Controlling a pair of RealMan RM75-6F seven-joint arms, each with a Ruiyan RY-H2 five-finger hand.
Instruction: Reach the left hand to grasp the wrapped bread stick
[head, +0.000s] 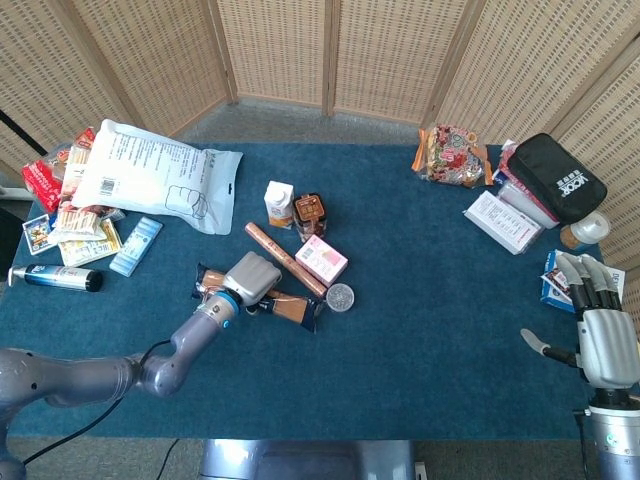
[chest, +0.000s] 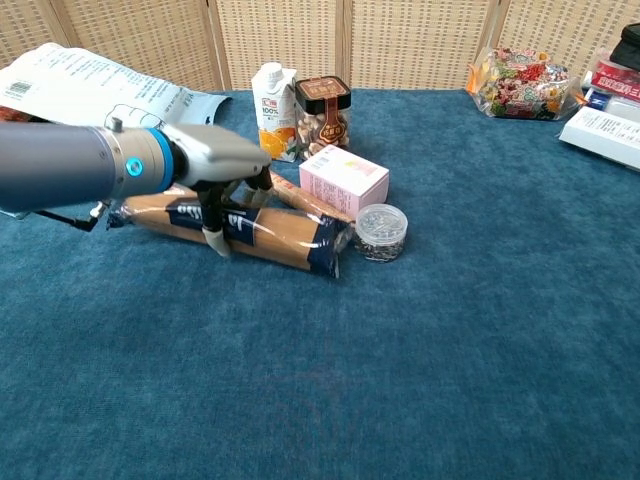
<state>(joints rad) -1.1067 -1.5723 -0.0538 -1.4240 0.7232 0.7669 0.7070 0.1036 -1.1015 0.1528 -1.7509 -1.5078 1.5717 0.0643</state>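
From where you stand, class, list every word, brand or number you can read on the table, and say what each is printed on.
"100%": on the juice carton.
A white brand name on the black pouch: too blurred to spell.
Print on the white mailer bag, white box and wrapped bread stick: too small to read.
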